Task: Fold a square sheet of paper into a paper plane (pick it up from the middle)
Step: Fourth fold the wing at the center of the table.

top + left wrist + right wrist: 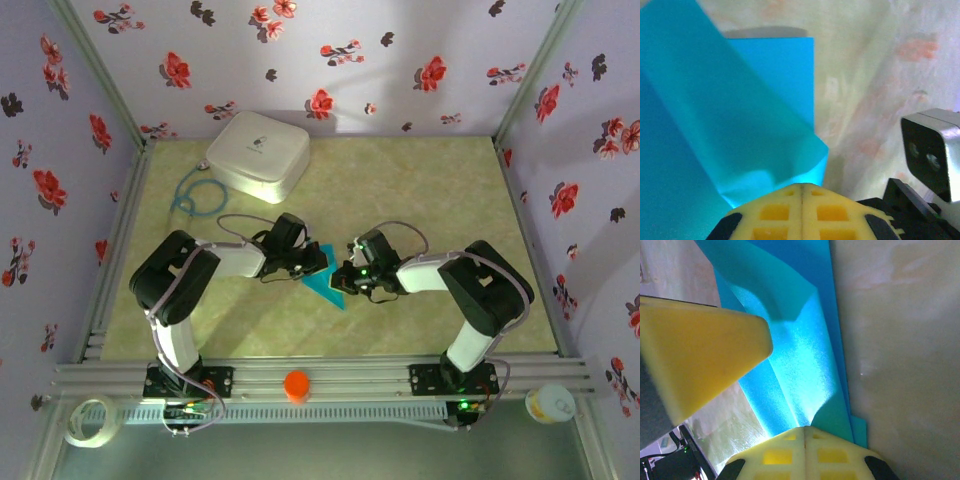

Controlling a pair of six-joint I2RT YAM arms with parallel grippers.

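Between the two sets of yellow fingers, out in the middle of the pale green bench (420, 190), lies the thin bright turquoise-blue square sheet of paper (326, 284). It is not a plane yet. From above it looks like a pointed three-corner shape poking out below the finger tips, so I think some folding is done and more is to come.

The left fingers (777, 212) are closed tight. A loose flap of the paper stands up right at their tips, bent over the flat part beneath it. I cannot tell if they really nip the flap or just touch it. The right fingers (782, 455) are closed too, and the paper runs straight into their tips, so they seem to be pinching it.

I think the step now is making a fold. Next, the flap needs to be laid down flat with its edges lined up. Then it needs a press along the bend to make a sharp crease, while the other fingers hold the sheet so it does not slide.

From above, the arms cover most of the paper. Up close it is blurry, so I cannot count the folds or see a middle crease.
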